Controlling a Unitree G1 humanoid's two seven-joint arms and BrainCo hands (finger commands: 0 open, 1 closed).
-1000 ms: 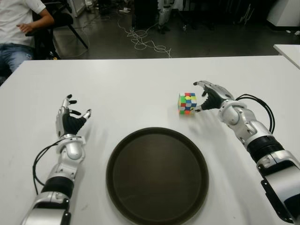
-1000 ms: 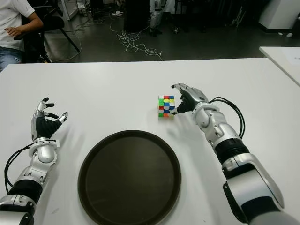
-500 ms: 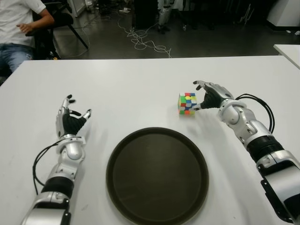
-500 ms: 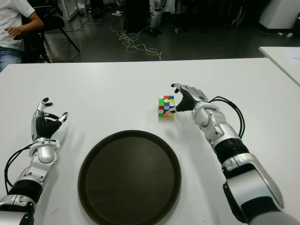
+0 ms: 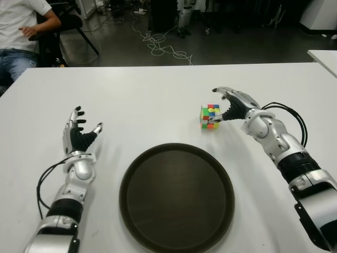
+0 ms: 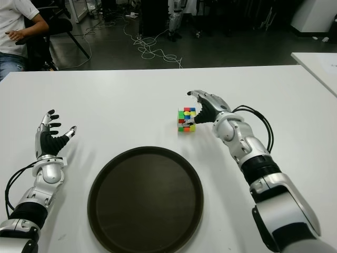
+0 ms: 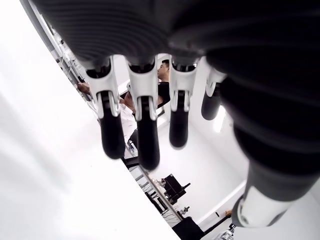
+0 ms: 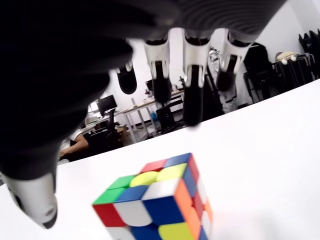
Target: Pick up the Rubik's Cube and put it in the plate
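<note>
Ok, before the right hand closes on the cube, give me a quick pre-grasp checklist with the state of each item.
1. Rubik's Cube upright on the white table, apart from the plate: ok.
2. Right hand at the cube, fingers spread above it, thumb beside it: ok.
3. Fingers closed on the cube: not ok; the right wrist view shows them open above it.
4. Thumb touching the cube: cannot tell.
5. Plate bare, ready to receive the cube: ok.
6. Left hand open, left of the plate, away from the path: ok.

Right robot hand (image 5: 230,107) reaches forward, fingers spread; left robot hand (image 5: 79,136) upright, open-fingered.
</note>
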